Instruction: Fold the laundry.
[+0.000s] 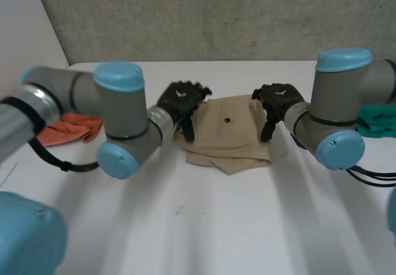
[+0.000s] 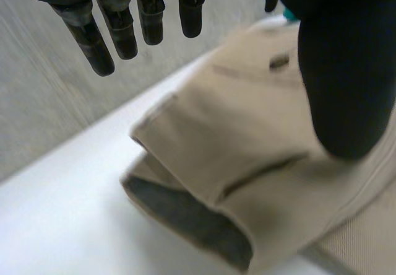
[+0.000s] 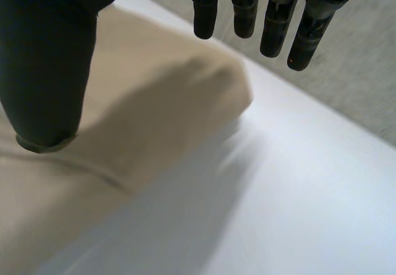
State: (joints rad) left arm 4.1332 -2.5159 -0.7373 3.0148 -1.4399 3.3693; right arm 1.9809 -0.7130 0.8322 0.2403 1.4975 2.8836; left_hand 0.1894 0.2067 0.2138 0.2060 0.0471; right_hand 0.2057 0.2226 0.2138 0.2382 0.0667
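A: Left hand: fingers straight and hanging free, gripping nothing. Its thumb is over the beige cloth; can't tell if it touches. Right hand: fingers also straight and empty.
B: Where's the cloth?
A: Frame centre, folded, one hand at each side edge.
B: Risks?
A: The layers gape at the left fingertips. Pinching only the top layer would likely peel the fold open, and uneven pulls would skew it. Orange cloth and green cloth sit at the frame edges, well apart.
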